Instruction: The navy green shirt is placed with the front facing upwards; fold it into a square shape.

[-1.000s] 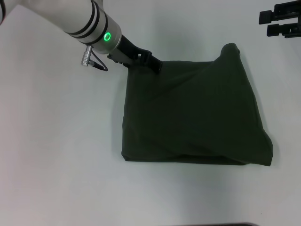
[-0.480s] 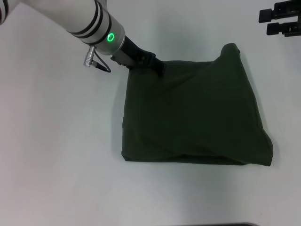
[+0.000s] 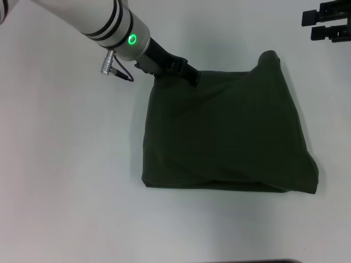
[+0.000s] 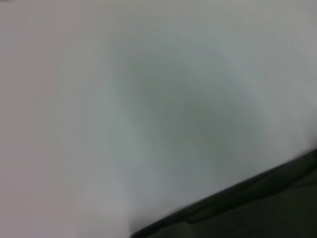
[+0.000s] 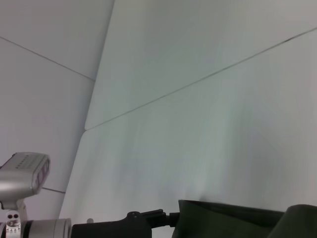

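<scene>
The left end effector (image 3: 193, 77) sits at the far left corner of the navy green shirt (image 3: 227, 134), its dark tip touching the cloth's edge; whether its fingers are apart or pressed together on the fabric cannot be told from any view; behind it the black wrist section leads up to a white arm link with a lit green ring (image 3: 132, 39) and a small silver connector (image 3: 107, 62) with a dark cable; the right end effector (image 3: 328, 24) is parked at the far right edge of the head view, well apart from the shirt, and its finger state cannot be told either; the shirt lies on the white tabletop (image 3: 66, 164) folded into a rough square, plain dark side up, its far right corner bunched up into a peak; in the right wrist view the shirt's edge (image 5: 233, 223) shows low, with the left arm's black tip beside it
</scene>
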You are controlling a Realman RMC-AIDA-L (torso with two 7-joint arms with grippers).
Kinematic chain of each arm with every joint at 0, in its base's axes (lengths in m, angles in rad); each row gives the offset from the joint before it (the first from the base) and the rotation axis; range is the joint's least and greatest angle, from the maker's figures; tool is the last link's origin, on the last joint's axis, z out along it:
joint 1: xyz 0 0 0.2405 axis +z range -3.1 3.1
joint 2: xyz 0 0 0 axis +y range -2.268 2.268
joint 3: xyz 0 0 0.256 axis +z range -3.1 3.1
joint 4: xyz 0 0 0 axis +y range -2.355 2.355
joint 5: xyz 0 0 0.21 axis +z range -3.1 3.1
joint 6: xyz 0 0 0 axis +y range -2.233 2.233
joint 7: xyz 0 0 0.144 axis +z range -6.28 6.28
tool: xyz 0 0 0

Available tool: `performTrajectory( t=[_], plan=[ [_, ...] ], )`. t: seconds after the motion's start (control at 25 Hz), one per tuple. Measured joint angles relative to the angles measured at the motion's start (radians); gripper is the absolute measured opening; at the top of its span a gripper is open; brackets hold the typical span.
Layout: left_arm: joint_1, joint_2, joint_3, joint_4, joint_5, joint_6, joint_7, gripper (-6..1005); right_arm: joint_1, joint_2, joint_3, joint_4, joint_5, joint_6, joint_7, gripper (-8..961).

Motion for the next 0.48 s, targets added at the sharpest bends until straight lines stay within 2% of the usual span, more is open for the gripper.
performTrajectory(
  t=[0.48],
  plan=[
    [-0.005,0.005,0.017,0.001,0.012,0.0,-0.016,892,-0.001,0.0,0.002,0.001,0.0,-0.003,0.001,598]
  ],
)
